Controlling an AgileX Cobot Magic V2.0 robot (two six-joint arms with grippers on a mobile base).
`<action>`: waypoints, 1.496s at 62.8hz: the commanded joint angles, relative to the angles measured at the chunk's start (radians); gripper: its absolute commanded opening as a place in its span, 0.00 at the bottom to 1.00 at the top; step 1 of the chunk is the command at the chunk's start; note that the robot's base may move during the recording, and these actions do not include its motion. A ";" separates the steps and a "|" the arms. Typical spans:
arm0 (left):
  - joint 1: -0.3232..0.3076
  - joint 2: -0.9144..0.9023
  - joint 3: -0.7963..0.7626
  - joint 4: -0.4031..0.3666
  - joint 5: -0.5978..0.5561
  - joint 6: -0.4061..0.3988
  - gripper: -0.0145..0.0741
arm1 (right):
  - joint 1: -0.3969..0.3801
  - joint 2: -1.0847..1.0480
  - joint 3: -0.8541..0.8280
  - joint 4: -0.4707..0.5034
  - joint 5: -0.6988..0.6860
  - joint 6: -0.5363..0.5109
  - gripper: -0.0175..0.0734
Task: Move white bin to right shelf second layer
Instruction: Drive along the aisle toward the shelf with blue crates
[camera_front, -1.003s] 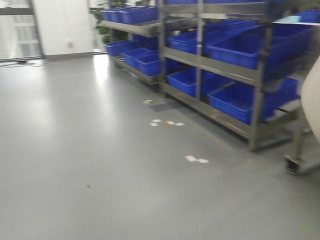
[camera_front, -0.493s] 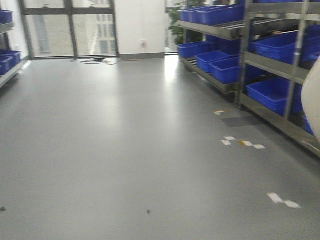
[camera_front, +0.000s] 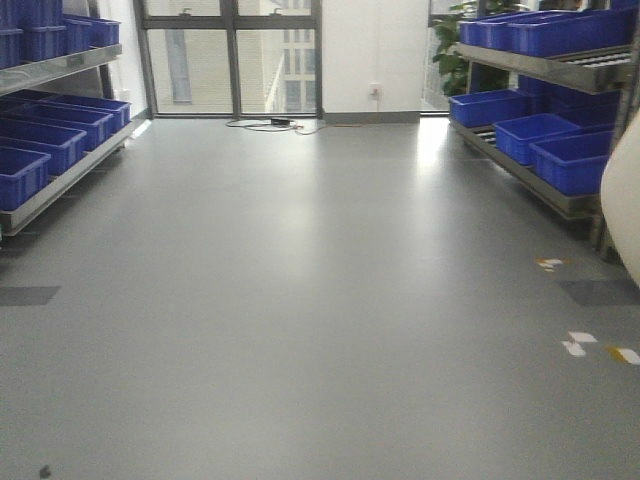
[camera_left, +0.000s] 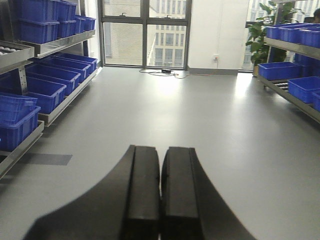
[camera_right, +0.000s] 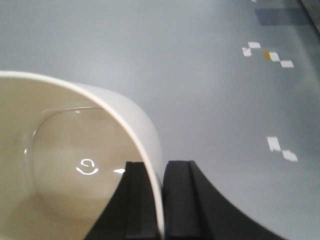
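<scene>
We see a broad glossy grey floor running open toward 12 o'clock, up to tall dark-framed windows. At 10 o'clock it is edged by a left steel-framed rack carrying blue ribbed plastic crates. At 2 o'clock a right steel-framed rack holds more of them. We can see into some lower crates.

Small white and yellow tape marks lie on the floor at 4 o'clock.

The smooth cream-white plastic bin shows at the 3 o'clock edge, held above the floor. The right gripper has its jaws clamped on the bin's wall, one inside and one outside. Inside, we see a bare glossy base with a small moulded mark.

The left gripper points toward 12 o'clock, its jaws pressed together.
</scene>
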 joint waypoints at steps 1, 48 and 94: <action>-0.006 -0.015 0.027 -0.005 -0.083 -0.005 0.26 | -0.003 -0.001 -0.027 0.000 -0.082 -0.002 0.25; -0.006 -0.015 0.027 -0.005 -0.083 -0.005 0.26 | -0.003 -0.001 -0.027 0.000 -0.082 -0.002 0.25; -0.006 -0.015 0.027 -0.005 -0.083 -0.005 0.26 | -0.003 -0.001 -0.027 0.000 -0.082 -0.002 0.25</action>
